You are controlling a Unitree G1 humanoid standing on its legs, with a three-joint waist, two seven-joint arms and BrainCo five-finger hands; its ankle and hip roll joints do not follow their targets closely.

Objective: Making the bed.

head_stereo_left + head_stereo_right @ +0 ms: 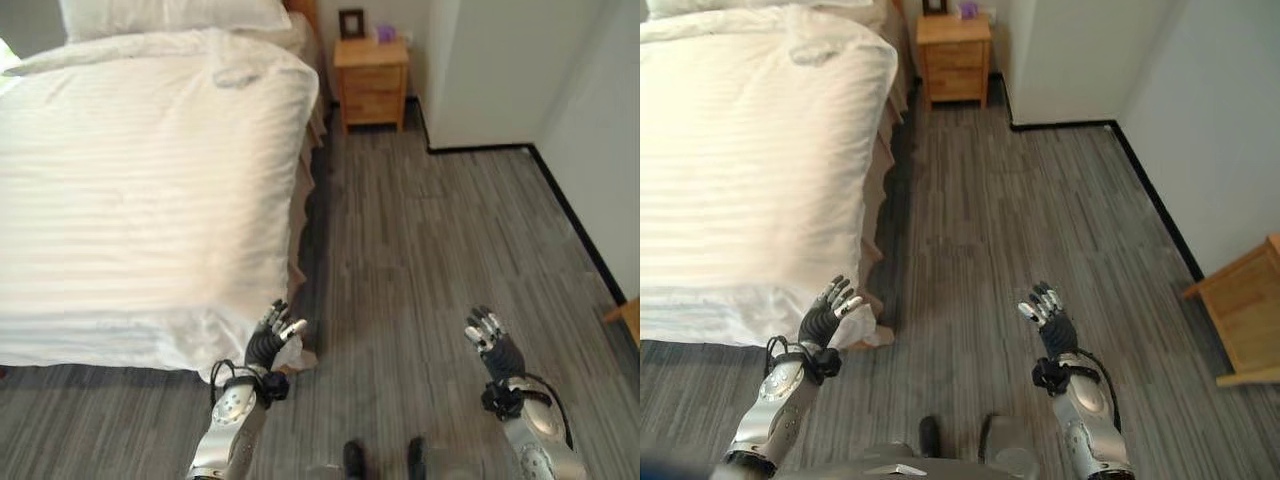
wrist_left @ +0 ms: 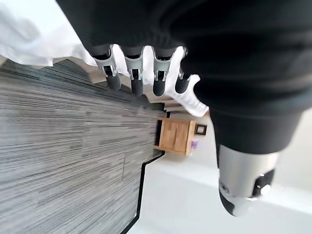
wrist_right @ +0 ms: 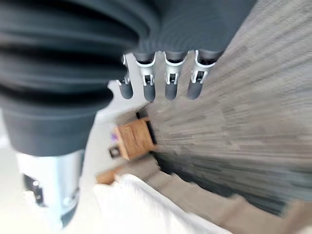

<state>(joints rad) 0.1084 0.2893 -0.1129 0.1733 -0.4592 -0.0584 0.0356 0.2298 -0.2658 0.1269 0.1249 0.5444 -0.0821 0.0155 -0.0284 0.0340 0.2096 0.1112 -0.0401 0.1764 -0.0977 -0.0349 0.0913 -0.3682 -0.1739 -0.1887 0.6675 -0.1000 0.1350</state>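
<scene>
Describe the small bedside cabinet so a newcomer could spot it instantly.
Start at the big bed with the white striped duvet. Beside its head end, against the far wall, stands the small light-wood nightstand. Unlike the other wooden piece nearer the robot, it carries a dark picture frame and a purple item.

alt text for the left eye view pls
A bed with a smooth white duvet fills the left side; the robot's left hand, open, hovers at its near corner. The right hand is open over grey floor, a wooden nightstand beyond.

A wooden nightstand [image 1: 371, 80] stood against the wall beside the grey plank floor [image 1: 450, 260]. On it sat a dark picture frame [image 1: 351, 23] and a small purple item [image 1: 385, 33].
</scene>
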